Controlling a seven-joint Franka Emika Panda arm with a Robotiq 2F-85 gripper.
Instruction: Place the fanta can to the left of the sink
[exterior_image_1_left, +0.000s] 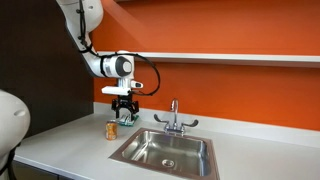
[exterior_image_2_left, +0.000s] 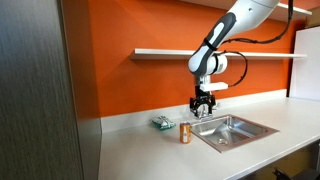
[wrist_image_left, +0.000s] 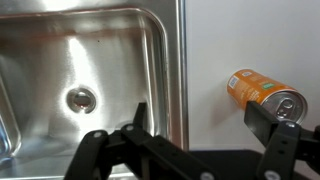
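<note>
The fanta can (exterior_image_1_left: 112, 129) stands upright on the white counter, just left of the sink (exterior_image_1_left: 122, 154). It also shows in an exterior view (exterior_image_2_left: 185, 134) and in the wrist view (wrist_image_left: 262, 90), beside the sink's rim (wrist_image_left: 178, 70). My gripper (exterior_image_1_left: 124, 112) hangs open and empty a little above the counter, over the sink's rim and next to the can. It shows in an exterior view (exterior_image_2_left: 203, 110) too. In the wrist view my gripper (wrist_image_left: 198, 115) has its fingers spread, with the can near one finger and apart from both.
The chrome faucet (exterior_image_1_left: 173, 115) stands behind the basin. A flat teal-and-white object (exterior_image_2_left: 162, 123) lies on the counter near the orange wall. A shelf (exterior_image_1_left: 230, 57) runs along the wall above. A dark tall panel (exterior_image_2_left: 40, 90) bounds the counter's end.
</note>
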